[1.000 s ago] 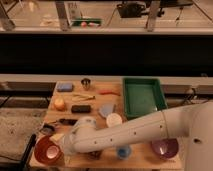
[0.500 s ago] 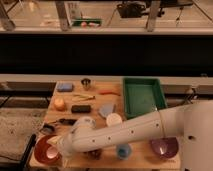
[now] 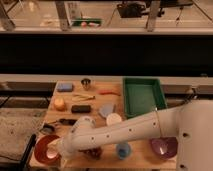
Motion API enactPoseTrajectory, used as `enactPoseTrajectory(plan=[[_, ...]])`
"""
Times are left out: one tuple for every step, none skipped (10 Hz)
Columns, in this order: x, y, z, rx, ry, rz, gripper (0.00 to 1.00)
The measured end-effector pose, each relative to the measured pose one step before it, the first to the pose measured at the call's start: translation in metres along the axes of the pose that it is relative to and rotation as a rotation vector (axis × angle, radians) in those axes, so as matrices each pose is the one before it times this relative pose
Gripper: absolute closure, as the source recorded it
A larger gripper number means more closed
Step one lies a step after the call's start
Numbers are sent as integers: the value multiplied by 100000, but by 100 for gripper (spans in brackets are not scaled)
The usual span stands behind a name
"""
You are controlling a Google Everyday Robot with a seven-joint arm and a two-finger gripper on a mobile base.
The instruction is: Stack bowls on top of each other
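The orange-red bowl (image 3: 44, 150) with its paler inside sits at the near left corner of the wooden table (image 3: 65, 114). My gripper (image 3: 54, 146) is at that bowl's right rim, at the end of the white arm that reaches in from the right across the table's front. The purple bowl (image 3: 164, 146) stands upright at the near right, partly behind the arm, far from the orange-red one. My gripper is still closing and does not yet have hold of the rim.
A small blue cup (image 3: 123, 149) stands just in front of the arm and a white cup (image 3: 114, 119) behind it. A green tray (image 3: 142, 95) fills the back right. A blue sponge (image 3: 64, 87), a metal cup (image 3: 86, 83), an orange fruit (image 3: 60, 103) and small tools lie farther back.
The arm has sunk a little and shifted left, bringing my gripper onto the orange-red bowl's rim. Both bowls stay where they were.
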Motion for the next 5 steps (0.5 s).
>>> enactPoseTrajectory(plan=[[3, 44, 86, -380, -289, 71, 57], [-68, -4, 84, -322, -375, -66, 64], [-66, 47, 168, -670, -630, -337, 76], [-2, 86, 105, -493, -371, -255, 87], [8, 27, -5, -172, -55, -259, 95]])
